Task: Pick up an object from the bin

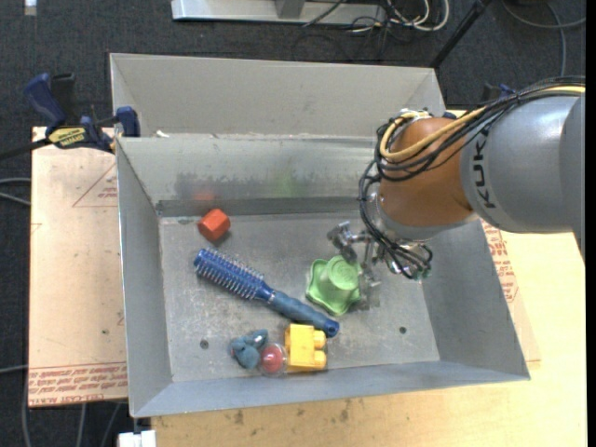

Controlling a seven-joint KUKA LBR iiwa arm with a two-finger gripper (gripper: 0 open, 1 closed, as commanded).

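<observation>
You are looking down on a grey metal bin (279, 101) standing on a light wooden surface (74, 17), with loose cables (410, 3) lying beyond its far side. On the bin's bottom, a small red cube (215, 223) sits far left. A blue plastic hairbrush (244, 282) lies slantwise across the middle. Near the front edge, a yellow toy brick (305, 347), a small pink-red ball (272, 359) and a blue-grey lump (248, 348) lie bunched together.

The grey arm (535, 166) comes in from the right, its orange wrist cover (424, 184) wrapped in cables and tipped downward. The pincer (361, 264) is low in the bin, against the far right side of a light green plastic cup-like piece (331, 287) just right of the brush handle. You cannot tell whether the pincer is apart or together.
</observation>
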